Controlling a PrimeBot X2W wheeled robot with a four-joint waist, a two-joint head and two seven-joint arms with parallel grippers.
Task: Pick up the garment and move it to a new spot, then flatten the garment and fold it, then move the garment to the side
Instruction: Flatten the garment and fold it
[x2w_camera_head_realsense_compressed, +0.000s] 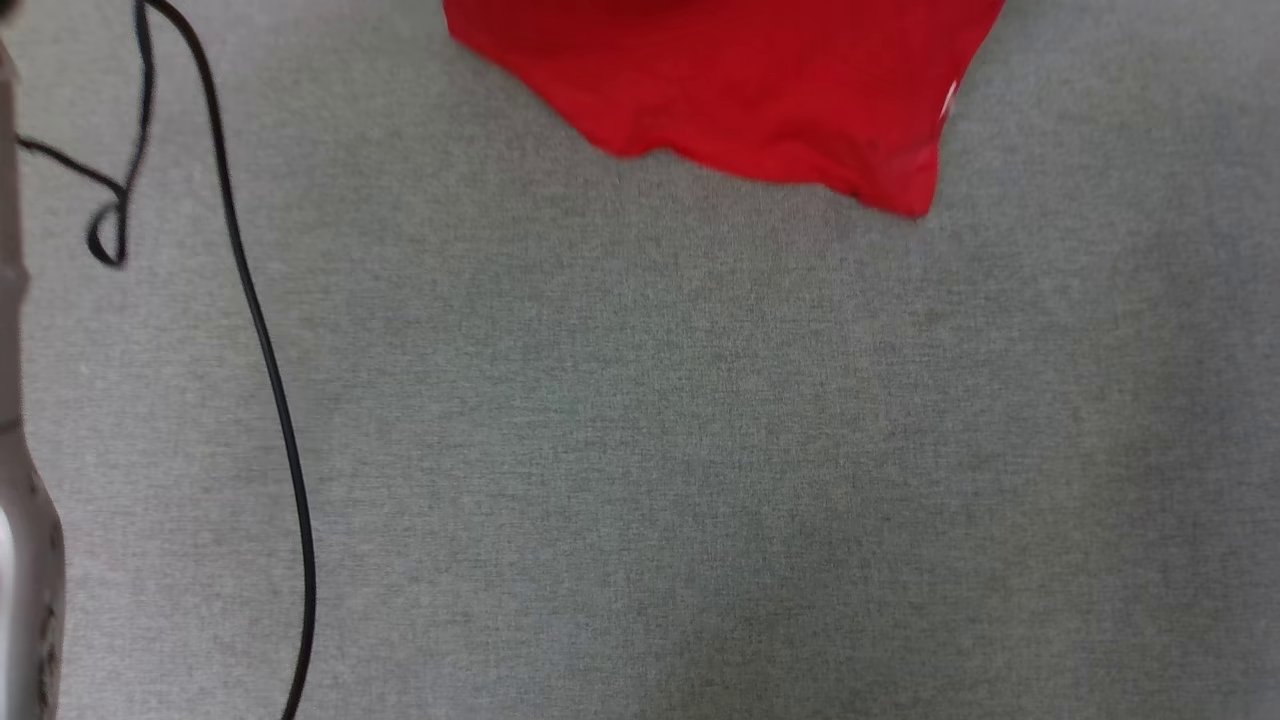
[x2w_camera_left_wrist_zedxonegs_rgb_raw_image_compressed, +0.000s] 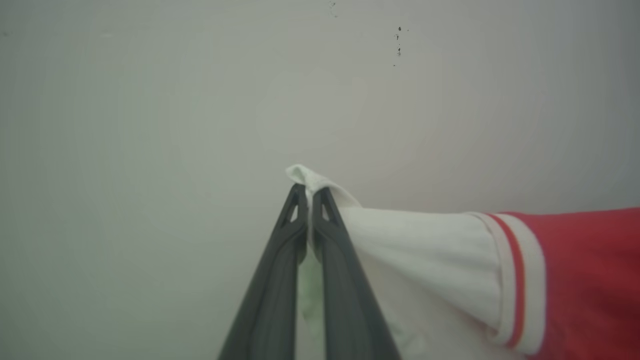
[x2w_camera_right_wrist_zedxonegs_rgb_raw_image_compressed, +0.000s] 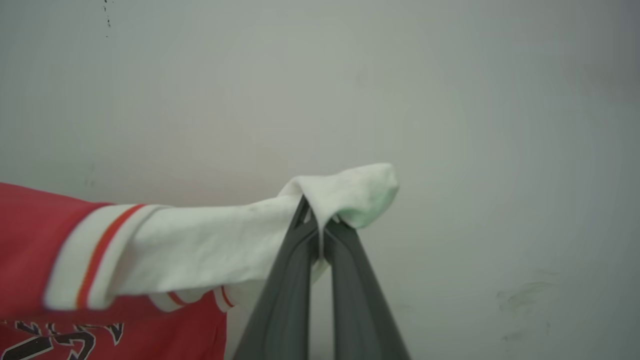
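Note:
The garment (x2w_camera_head_realsense_compressed: 740, 90) is a red T-shirt with white sleeves and striped trim. In the head view its red lower part hangs in from the top edge over grey carpet. In the left wrist view my left gripper (x2w_camera_left_wrist_zedxonegs_rgb_raw_image_compressed: 310, 192) is shut on the end of one white sleeve (x2w_camera_left_wrist_zedxonegs_rgb_raw_image_compressed: 425, 250), with the red body (x2w_camera_left_wrist_zedxonegs_rgb_raw_image_compressed: 590, 280) stretching off to the right. In the right wrist view my right gripper (x2w_camera_right_wrist_zedxonegs_rgb_raw_image_compressed: 320, 225) is shut on the other white sleeve (x2w_camera_right_wrist_zedxonegs_rgb_raw_image_compressed: 210, 255); the red body (x2w_camera_right_wrist_zedxonegs_rgb_raw_image_compressed: 35, 240) with black lettering lies to the left.
A black cable (x2w_camera_head_realsense_compressed: 265, 360) runs down the carpet (x2w_camera_head_realsense_compressed: 700, 450) at the left of the head view, with a loop near the top left. A grey upright edge (x2w_camera_head_realsense_compressed: 20, 560) stands at the far left. A pale wall (x2w_camera_left_wrist_zedxonegs_rgb_raw_image_compressed: 200, 100) is behind both grippers.

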